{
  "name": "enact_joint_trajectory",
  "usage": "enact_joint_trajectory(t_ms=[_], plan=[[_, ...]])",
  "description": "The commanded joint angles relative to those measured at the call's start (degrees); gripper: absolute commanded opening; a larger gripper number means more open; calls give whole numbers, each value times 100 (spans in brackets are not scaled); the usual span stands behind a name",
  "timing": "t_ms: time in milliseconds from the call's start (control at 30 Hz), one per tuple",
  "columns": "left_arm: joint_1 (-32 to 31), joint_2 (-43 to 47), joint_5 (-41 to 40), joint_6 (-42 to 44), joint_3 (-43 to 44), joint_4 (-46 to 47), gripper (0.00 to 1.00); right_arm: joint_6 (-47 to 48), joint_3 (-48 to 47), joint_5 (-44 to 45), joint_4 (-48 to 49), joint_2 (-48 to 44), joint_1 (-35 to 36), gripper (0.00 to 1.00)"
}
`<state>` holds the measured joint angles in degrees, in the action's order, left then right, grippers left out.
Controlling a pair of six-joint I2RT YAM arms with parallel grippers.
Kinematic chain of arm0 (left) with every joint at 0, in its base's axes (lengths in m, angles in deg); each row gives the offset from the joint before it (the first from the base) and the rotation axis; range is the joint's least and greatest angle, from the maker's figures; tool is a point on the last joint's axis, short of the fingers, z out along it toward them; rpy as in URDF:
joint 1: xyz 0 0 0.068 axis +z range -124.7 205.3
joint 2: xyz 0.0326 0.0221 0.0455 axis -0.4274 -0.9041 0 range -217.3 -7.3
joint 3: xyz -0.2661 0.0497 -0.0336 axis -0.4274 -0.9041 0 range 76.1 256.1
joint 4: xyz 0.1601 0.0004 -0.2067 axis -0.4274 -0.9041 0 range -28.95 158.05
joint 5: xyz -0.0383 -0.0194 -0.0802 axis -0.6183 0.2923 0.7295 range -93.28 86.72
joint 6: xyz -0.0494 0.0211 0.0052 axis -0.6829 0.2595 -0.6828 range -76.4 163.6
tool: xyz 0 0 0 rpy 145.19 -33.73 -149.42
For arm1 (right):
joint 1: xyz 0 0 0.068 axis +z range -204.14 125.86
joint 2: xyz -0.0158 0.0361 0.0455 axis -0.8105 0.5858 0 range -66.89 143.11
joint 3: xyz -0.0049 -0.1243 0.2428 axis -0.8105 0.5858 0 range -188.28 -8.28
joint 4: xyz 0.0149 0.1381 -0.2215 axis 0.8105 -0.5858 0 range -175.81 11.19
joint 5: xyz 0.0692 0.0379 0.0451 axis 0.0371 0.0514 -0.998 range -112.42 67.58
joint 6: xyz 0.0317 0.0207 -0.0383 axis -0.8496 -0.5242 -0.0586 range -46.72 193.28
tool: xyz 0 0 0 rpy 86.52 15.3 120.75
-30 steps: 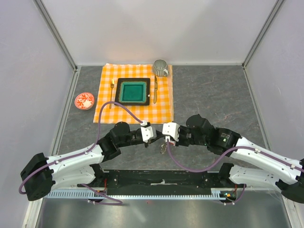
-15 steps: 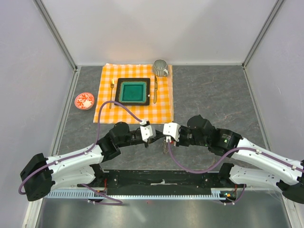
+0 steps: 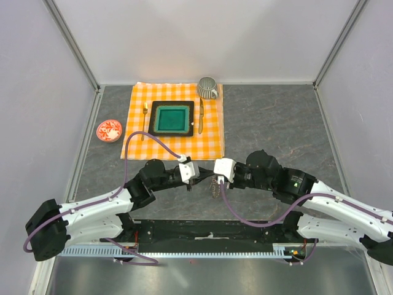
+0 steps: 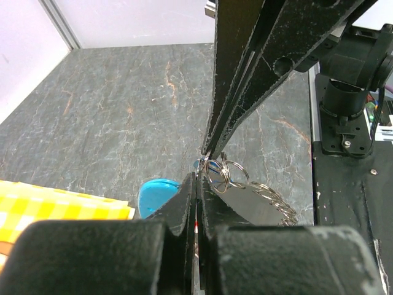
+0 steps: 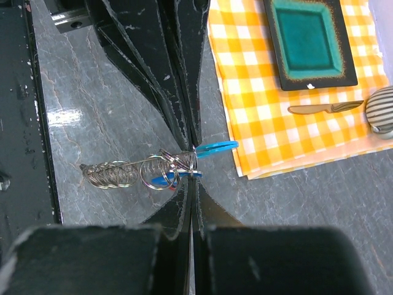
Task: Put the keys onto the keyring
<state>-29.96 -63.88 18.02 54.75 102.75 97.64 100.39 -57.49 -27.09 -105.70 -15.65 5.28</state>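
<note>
step: threading | left gripper (image 4: 196,183): pinched shut, apparently on blue-tagged dark key (image 5: 216,147) | right gripper (image 5: 193,184): clamped on silvery coiled-metal keyring (image 5: 116,174), frame centre | advice: align hole with ring gap, slide slowly

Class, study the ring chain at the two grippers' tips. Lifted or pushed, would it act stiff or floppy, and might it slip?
Probably floppy: the keyring is many loose linked rings trailing from the shut right gripper, so it would likely drape and swing. Its thin, shiny metal looks slippery. A push would likely bunch it, not slide it whole.
</note>
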Motion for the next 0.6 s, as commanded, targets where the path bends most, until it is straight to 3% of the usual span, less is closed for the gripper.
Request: enact_joint_trajectory(t_ms=[0, 267, 567], plan=[[-19, 147, 41, 237, -212, 811, 2, -75, -9, 36, 369, -62, 26, 1], [-19, -239, 24, 264, -442, 1690, 2, -110, 78, -78, 404, 26, 17, 0], [-19, -38, -346, 1, -582, 1893, 2, -119, 157, -166, 369, 184, 35, 0]])
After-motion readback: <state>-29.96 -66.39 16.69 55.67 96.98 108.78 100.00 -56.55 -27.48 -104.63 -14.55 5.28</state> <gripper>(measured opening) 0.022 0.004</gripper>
